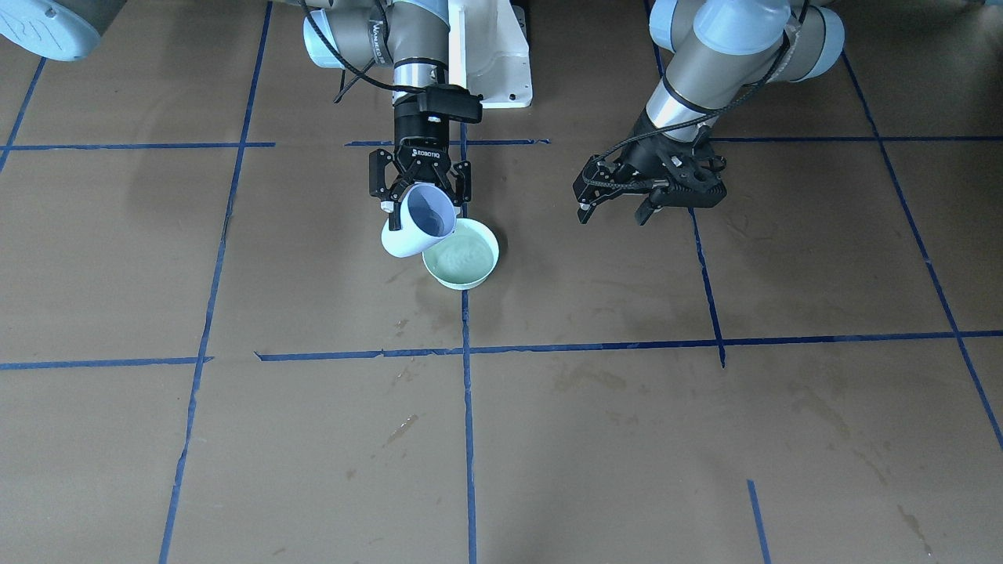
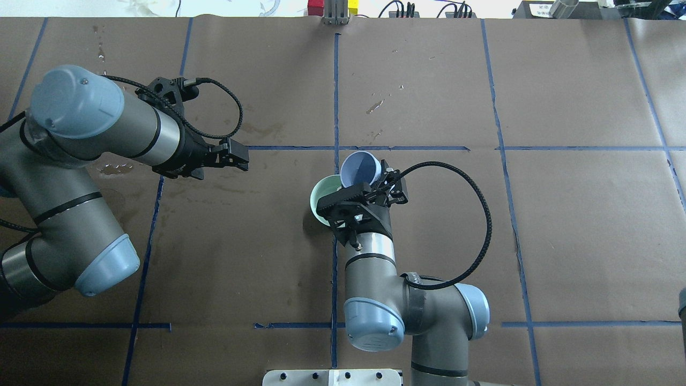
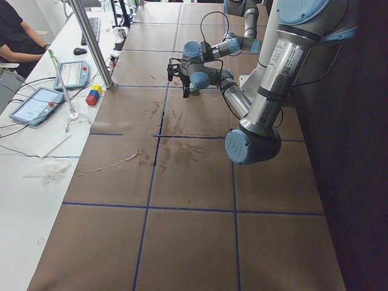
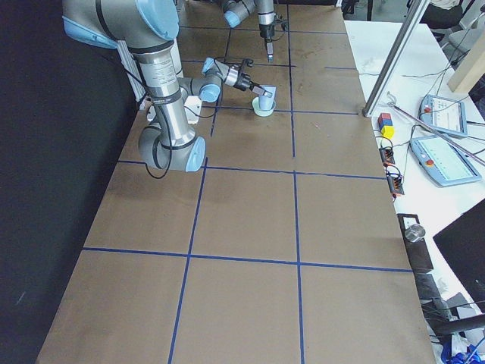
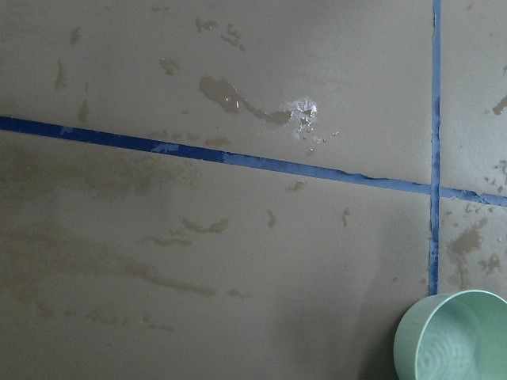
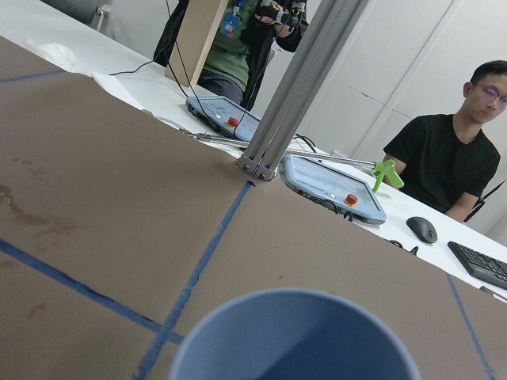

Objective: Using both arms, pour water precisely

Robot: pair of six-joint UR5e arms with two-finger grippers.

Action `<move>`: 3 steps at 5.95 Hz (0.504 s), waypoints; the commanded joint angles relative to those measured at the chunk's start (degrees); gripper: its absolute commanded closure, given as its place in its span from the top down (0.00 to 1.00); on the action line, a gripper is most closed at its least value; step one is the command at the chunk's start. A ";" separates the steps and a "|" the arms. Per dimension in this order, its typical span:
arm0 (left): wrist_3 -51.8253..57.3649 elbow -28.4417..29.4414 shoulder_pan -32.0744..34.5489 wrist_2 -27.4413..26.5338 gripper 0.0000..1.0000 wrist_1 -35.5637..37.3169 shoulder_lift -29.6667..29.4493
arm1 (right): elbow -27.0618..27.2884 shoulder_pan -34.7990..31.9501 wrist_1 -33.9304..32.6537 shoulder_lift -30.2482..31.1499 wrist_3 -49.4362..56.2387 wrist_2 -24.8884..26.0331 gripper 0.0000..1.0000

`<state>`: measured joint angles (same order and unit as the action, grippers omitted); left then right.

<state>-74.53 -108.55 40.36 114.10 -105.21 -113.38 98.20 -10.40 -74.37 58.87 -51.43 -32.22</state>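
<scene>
Frontally, water (image 1: 464, 252) in the bowl (image 1: 458, 280) shows, hidden overhead; right tool (image 1: 423, 205) clamps cup (image 1: 419, 229), left tool (image 1: 613, 218) gapes.

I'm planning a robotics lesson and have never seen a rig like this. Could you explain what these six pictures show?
The machine is a robot with a left arm and a right arm, working at a table covered in brown paper and marked with blue tape. Four pictures come from fixed cameras: one faces the robot, one looks down from behind it, and one stands at each table end. The other two come from cameras on the wrists.

The right gripper holds a pale blue cup, tilted over a green bowl with water in it. The left gripper is open and empty, off to one side. Wet patches mark the paper. A person sits at a desk beyond the table.
</scene>
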 commanded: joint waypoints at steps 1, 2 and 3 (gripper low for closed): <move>0.00 0.00 -0.01 -0.02 0.96 0.00 0.00 | 8.36 -1.20 6.05 10.33 -4.44 -2.14 0.00; 0.00 -0.08 -0.01 -0.02 0.96 0.00 0.00 | 10.85 -1.64 11.30 16.13 -11.43 -2.76 0.00; 0.00 -0.08 -0.01 -0.02 0.96 0.00 0.00 | 10.96 -1.99 23.79 22.97 -12.19 -4.94 0.00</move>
<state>-74.53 -108.61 40.35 114.08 -105.21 -113.38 108.14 -11.99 -60.59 75.36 -61.34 -35.42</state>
